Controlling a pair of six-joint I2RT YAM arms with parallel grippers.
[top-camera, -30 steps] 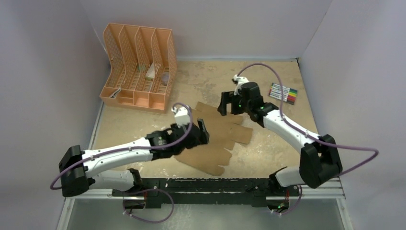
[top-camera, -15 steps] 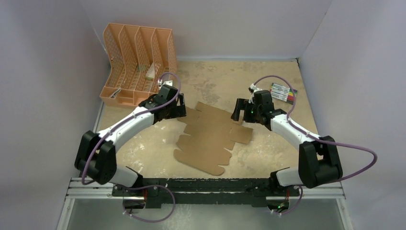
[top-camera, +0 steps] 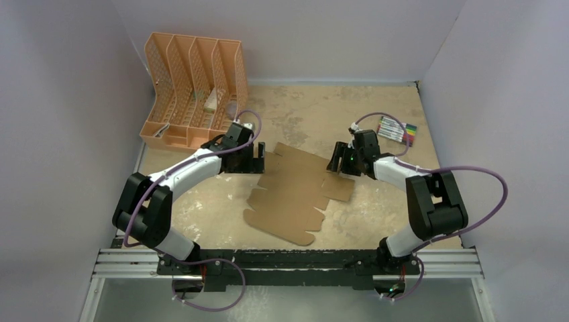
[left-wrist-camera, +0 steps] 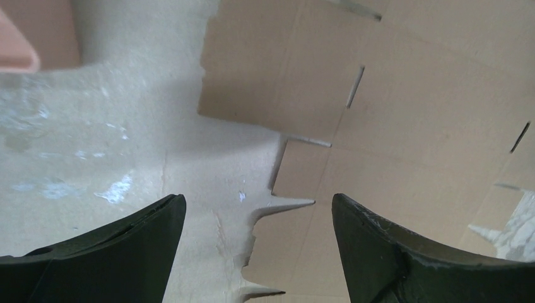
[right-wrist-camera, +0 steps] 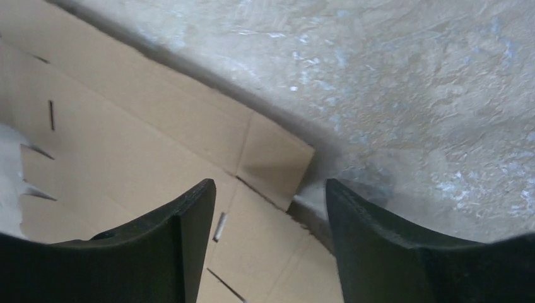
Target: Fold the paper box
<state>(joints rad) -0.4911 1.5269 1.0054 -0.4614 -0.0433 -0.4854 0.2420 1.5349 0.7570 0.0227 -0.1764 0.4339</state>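
Since a second ago, your left gripper (top-camera: 258, 155) has pulled off the middle of the paper box (top-camera: 295, 194) and swung out to its far left corner, and your right gripper (top-camera: 337, 163) has come down from above the far edge to the right-hand flap. Left jaws stand wide, holding nothing: in the left wrist view, the notched sheet edge lies below and between the fingers, with bare table (left-wrist-camera: 94, 158) under the left finger. Right jaws are also apart with nothing clamped. A square flap corner sits just ahead of and between the right fingers, low to the surface; you cannot tell whether either finger touches it. The box is a flat die-cut sheet lying between the two tools, every panel down and no crease raised. Judgement: folding has not begun, both tools are only lined up on opposite edges, and all flaps and walls remain to be done. The orange organizer (top-camera: 194, 94) is beyond the left tool, and the marker pack (top-camera: 397, 130) is beyond the right.
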